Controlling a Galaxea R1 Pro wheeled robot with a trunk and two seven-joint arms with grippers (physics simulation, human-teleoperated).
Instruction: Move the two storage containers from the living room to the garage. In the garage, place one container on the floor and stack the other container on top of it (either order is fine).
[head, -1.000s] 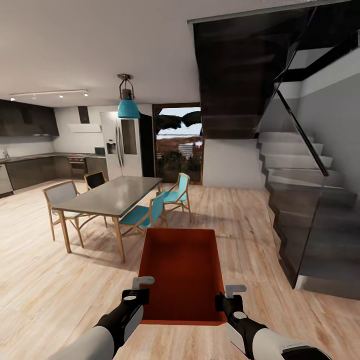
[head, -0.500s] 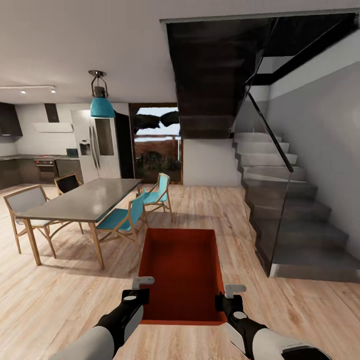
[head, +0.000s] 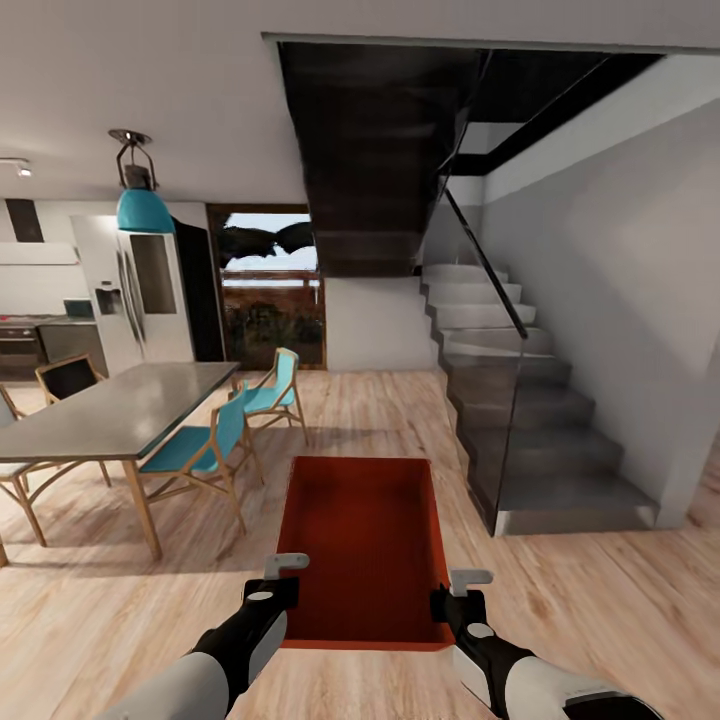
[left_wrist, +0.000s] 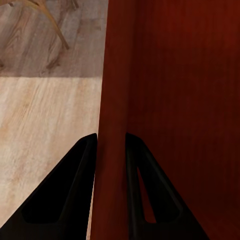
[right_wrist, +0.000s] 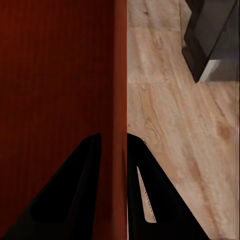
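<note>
I hold one red-orange storage container level in front of me, above light wood planks. My left gripper is shut on its left wall, and my right gripper is shut on its right wall. The left wrist view has both dark fingers pinching the red wall, one on each side. In the right wrist view the fingers clamp the opposite wall the same way. The container is empty inside.
A grey dining table with teal chairs stands at the left. A dark staircase with a glass rail rises at the right. Open wood flooring runs ahead toward a glazed door.
The whole view has swung to the right: the table and lamp slid left and the staircase came toward the middle. The container and both grippers keep their places relative to me.
</note>
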